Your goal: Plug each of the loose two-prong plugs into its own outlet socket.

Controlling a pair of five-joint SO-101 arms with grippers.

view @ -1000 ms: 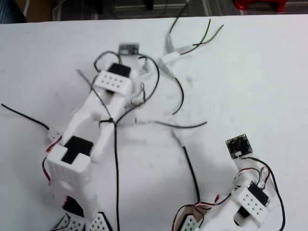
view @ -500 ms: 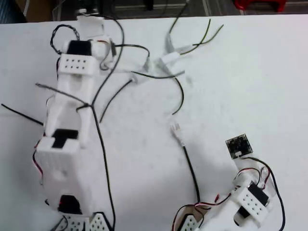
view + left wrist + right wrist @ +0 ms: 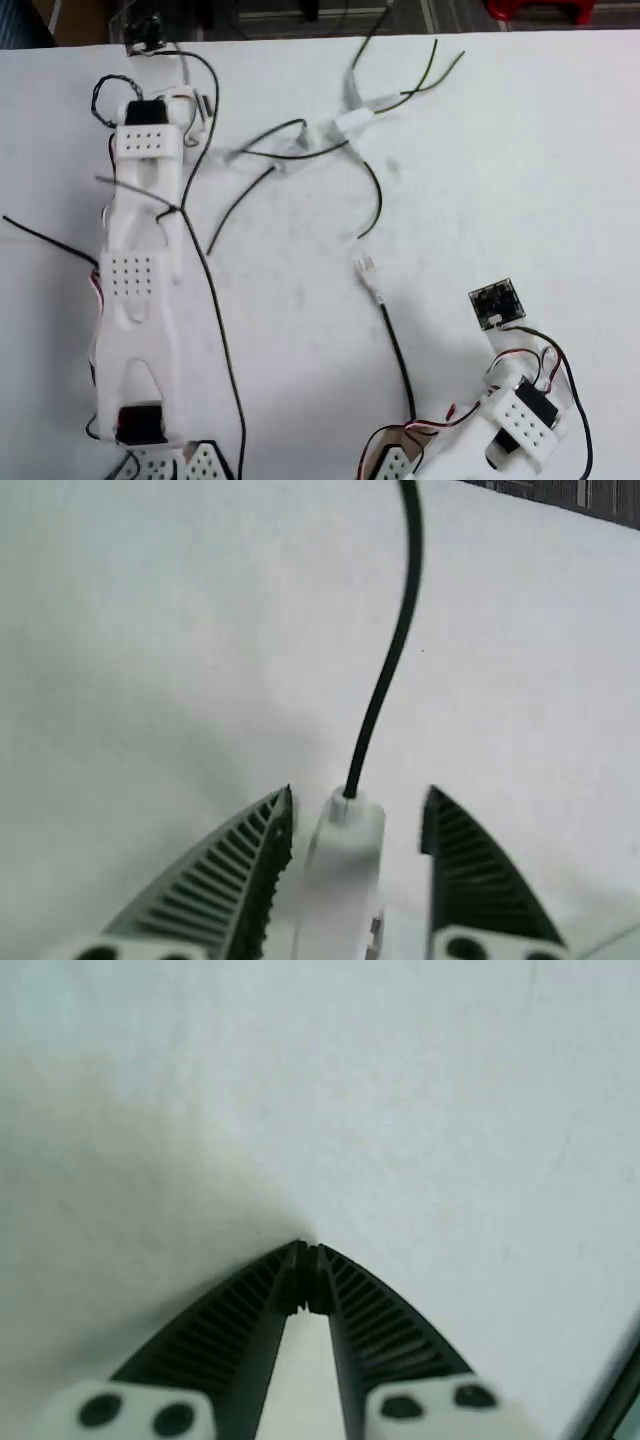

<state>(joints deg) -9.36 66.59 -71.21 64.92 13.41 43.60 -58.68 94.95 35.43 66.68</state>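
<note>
Left tool: jaws apart, straddling a white plug. A slim gap shows on each side of the plug body, so by my reading it is not clamped. The plug sits right between the jaws. Its black cable runs straight ahead of the tool toward the far edge of the tabletop. Nothing socket-like is ahead of the plug in the wrist view.

Right tool: jaws together, tips touching, nothing between them, over bare tabletop.

From above, the left arm lies stretched toward the far edge. The right arm is folded at the near edge.

Well off to the left tool's right, a second plug lies loose on the tabletop, touching nothing but its own lead. It is also well apart from the right tool.

Farther out on that side is a white connector cluster with thin wires fanning away. It is too small to tell whether any piece there is mated.

Progress, as a judgement: early. No plug can be seen seated in a socket. What is left: close on the bracketed plug, carry it to its socket and seat it, then do the same for the second plug.
</note>
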